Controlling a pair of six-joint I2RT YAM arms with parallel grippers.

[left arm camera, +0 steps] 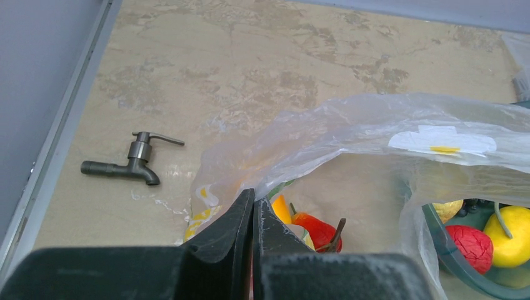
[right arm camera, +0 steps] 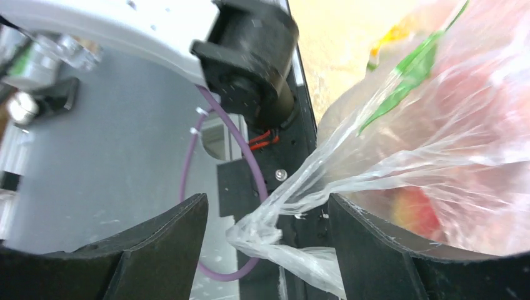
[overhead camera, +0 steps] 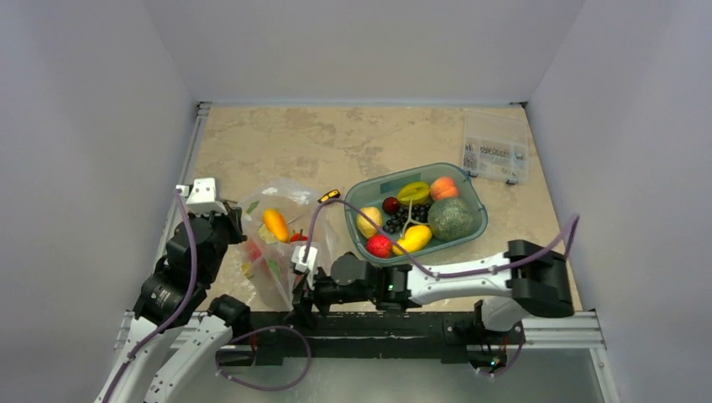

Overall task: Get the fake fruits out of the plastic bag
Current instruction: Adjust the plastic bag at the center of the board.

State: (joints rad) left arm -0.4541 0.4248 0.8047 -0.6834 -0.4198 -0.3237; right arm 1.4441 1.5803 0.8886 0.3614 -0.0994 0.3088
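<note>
The clear crinkly plastic bag (overhead camera: 277, 252) lies on the table between my arms. Through it I see an orange-yellow oval fruit (overhead camera: 275, 223) and red fruits (overhead camera: 253, 250). In the left wrist view the bag (left arm camera: 375, 125) gapes open, with the orange fruit (left arm camera: 281, 209) and a red fruit (left arm camera: 315, 228) inside. My left gripper (left arm camera: 253, 201) is shut on the bag's rim; it also shows in the top view (overhead camera: 238, 220). My right gripper (right arm camera: 269, 219) is open, its jaws on either side of the bag's twisted corner (right arm camera: 275, 232) without touching it. A red-yellow apple (right arm camera: 412, 209) shows through the film.
A teal oval tub (overhead camera: 480, 225) of other fruits stands right of the bag. A small clear compartment box (overhead camera: 495, 147) is at the back right. A metal tap (left arm camera: 128, 164) lies left of the bag. A small yellow-black object (overhead camera: 329, 196) lies by the tub.
</note>
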